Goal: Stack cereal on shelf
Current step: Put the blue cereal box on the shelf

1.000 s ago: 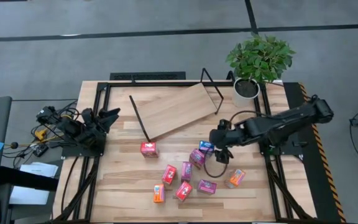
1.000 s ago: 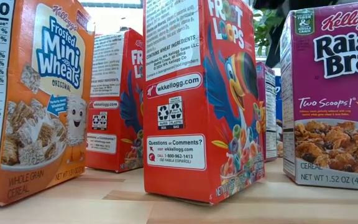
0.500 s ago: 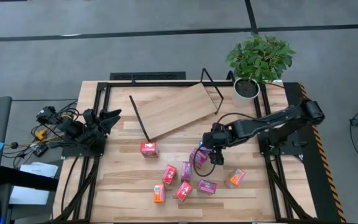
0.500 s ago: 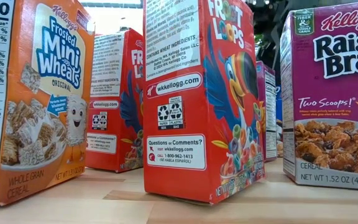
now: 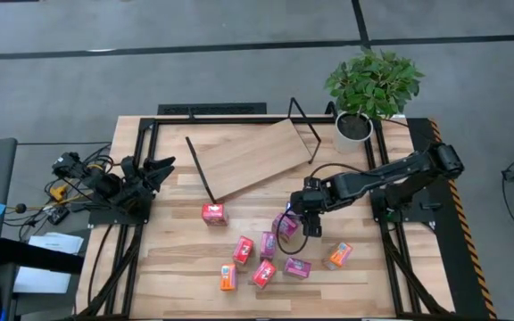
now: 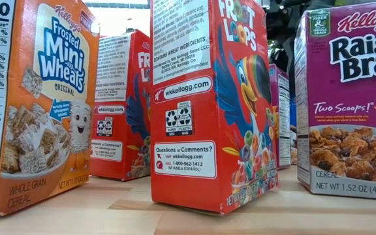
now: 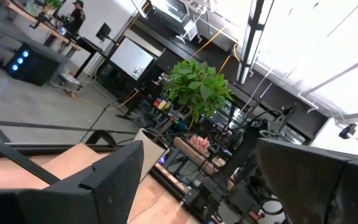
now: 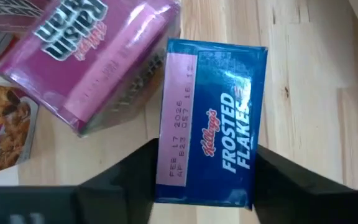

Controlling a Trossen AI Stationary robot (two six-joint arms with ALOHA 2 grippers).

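The right gripper (image 8: 205,186) reaches to mid-table, its 2 fingers (image 8: 126,177) straddling the blue Frosted Flakes box (image 8: 209,121), pressed against the sides; a magenta Raisin Bran box (image 8: 92,59) lies just beside it. The shelf (image 5: 252,156) lies tilted at the table's far edge with bare tabletop (image 5: 177,267) in front; the left gripper (image 5: 154,169) waits, fingers apart, at the left edge.

Low view: Mini-Wheats box (image 6: 38,104) cut off by the left edge, Raisin Bran box (image 6: 348,98) by the right edge; boxes behind them are mostly hidden. High view: the blue box is hidden beneath the right gripper (image 5: 297,211), and the box labels are too small to read. Right wrist view: Frosted Flakes box (image 8: 210,121) bottom end hidden between dark fingers (image 8: 123,180), contact not discernible.
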